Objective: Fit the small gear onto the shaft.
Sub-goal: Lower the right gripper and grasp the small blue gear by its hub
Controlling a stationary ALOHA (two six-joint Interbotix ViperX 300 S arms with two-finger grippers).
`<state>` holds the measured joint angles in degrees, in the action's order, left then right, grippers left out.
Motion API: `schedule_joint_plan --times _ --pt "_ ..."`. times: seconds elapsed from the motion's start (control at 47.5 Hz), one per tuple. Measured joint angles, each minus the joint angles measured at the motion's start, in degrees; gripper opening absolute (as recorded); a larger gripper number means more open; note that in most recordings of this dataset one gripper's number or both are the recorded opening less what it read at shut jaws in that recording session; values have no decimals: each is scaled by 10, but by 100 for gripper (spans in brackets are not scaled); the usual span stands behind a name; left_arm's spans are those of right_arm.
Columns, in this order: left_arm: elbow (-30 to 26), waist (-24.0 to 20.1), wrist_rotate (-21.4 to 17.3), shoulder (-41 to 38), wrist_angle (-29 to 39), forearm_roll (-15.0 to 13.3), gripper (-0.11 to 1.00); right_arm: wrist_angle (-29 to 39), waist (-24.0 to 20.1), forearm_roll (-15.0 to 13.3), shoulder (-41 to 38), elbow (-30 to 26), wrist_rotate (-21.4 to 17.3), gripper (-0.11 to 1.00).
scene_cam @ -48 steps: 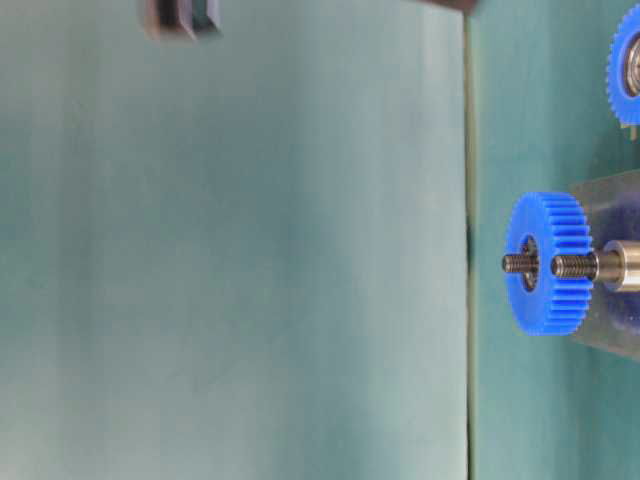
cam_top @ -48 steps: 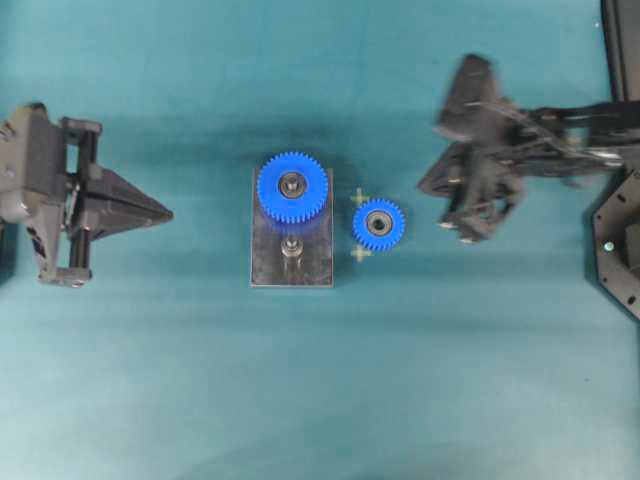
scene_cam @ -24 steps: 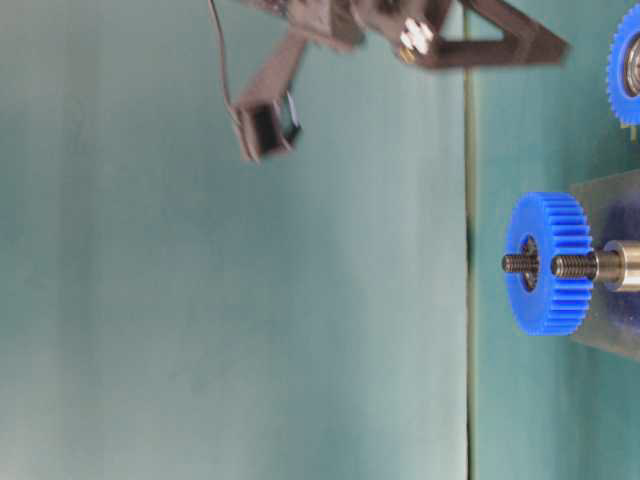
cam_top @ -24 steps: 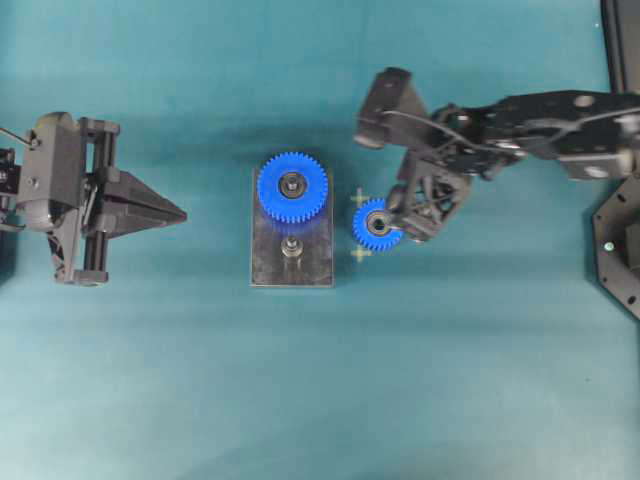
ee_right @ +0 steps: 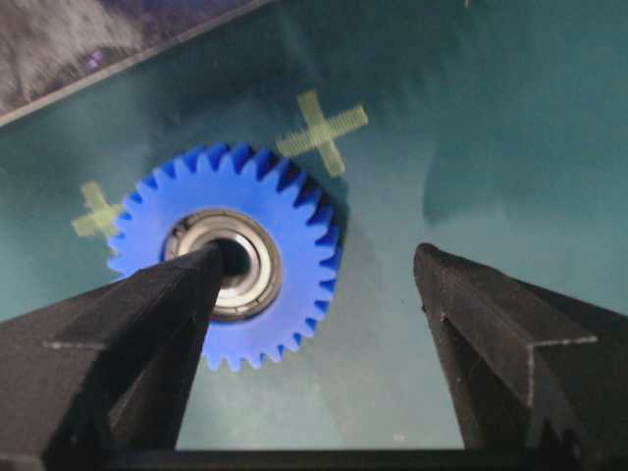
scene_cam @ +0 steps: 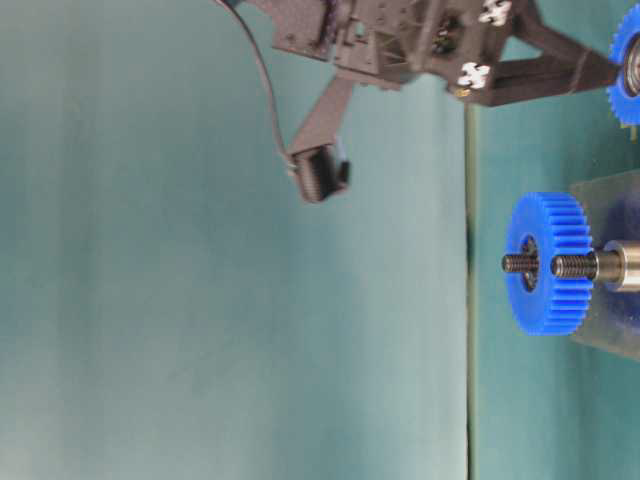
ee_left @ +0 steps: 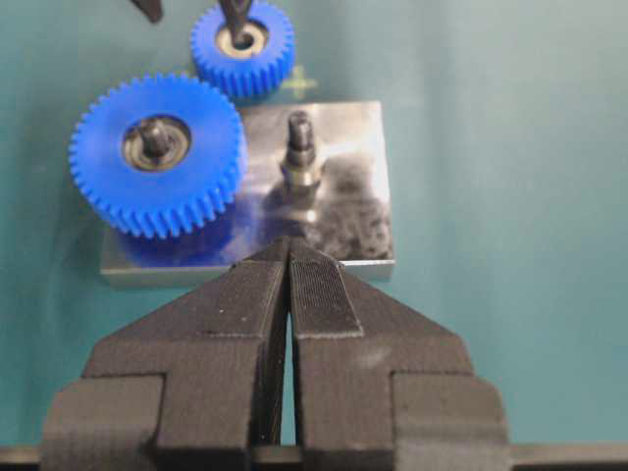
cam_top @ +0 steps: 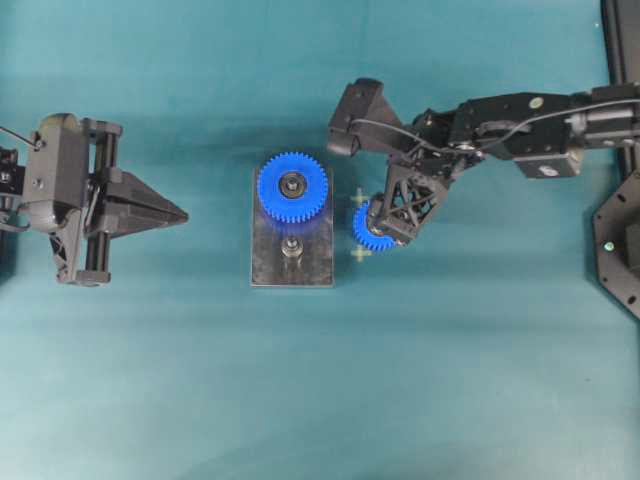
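I am at the pick-up step: right gripper [ee_right: 319, 260] wide open, one fingertip [ee_right: 201, 260] over the small gear [ee_right: 231, 294] hub. Next I shift left to straddle it. Left gripper [ee_left: 288, 257] is closed, empty.

The smaller bright blue plastic toothed gear [ee_right: 235, 257] has a silvery metal-ringed hub with a dark centre. Pale yellow-green crosses [ee_right: 322, 130] are marked on the teal tabletop [cam_top: 450, 380] beside it. To the left, a larger blue toothed gear [ee_left: 157, 152] sits on a shiny grey metal plate [ee_left: 353, 206] with a silver-grey peg [ee_left: 301, 147]. Both arms are black; the black ribbed fingers [ee_left: 316, 292] show fine lines.
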<state>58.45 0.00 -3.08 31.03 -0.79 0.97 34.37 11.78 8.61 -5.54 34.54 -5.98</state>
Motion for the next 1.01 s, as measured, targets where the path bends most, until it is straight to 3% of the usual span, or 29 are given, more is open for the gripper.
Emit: schedule_joint_plan --times 0.631,0.715,0.863,1.01 --pt "1 0 0 -8 -13 0 0 25 -1 1 -39 -22 -1 82" --pt "1 0 0 -9 -16 0 0 33 -1 1 -40 -26 0 71" --pt "1 0 0 -11 -18 0 0 40 -6 2 -40 -30 0 36" --pt "1 0 0 -12 -18 0 0 42 -8 1 -38 -31 -1 36"
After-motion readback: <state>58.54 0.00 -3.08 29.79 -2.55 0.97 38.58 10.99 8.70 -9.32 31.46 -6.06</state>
